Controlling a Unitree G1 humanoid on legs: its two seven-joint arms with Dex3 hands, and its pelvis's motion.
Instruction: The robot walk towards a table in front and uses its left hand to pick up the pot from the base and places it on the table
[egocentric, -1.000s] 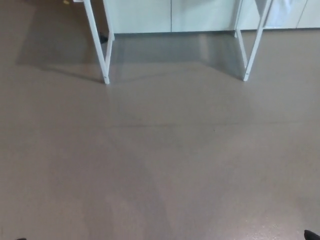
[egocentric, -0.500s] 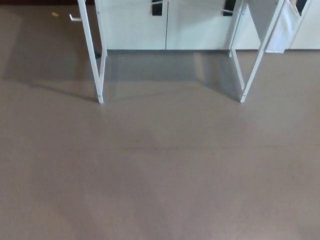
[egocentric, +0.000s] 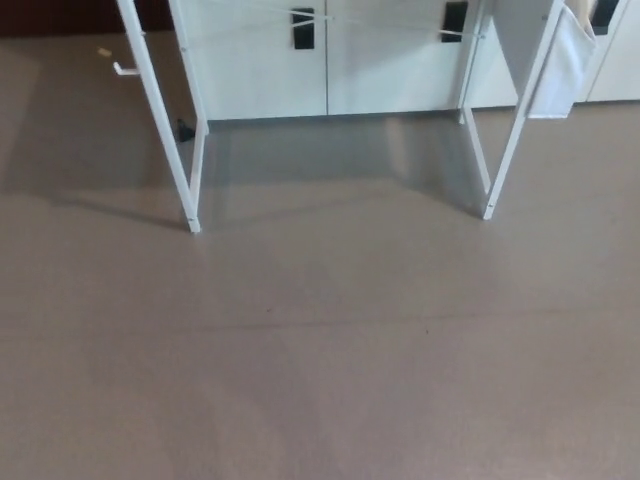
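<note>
While only the surface's white legs (egocentric: 163, 125) show over bare floor (egocentric: 320, 360), you see no pot and no base; both are out of frame, presumably up top. Neither hand is in view, so you cannot tell whether the left hand is open or closed. Risk: walk in off-centre and a foot clips the picture-right leg (egocentric: 505, 150), jolting the pot.

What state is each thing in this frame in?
White metal table legs: upright on the grey floor; tabletop out of frame.
White cabinet doors with black handles: closed.
White sheet beside the right leg: hanging.
Pot: not in view.
Left hand, right hand: not in view.
</note>
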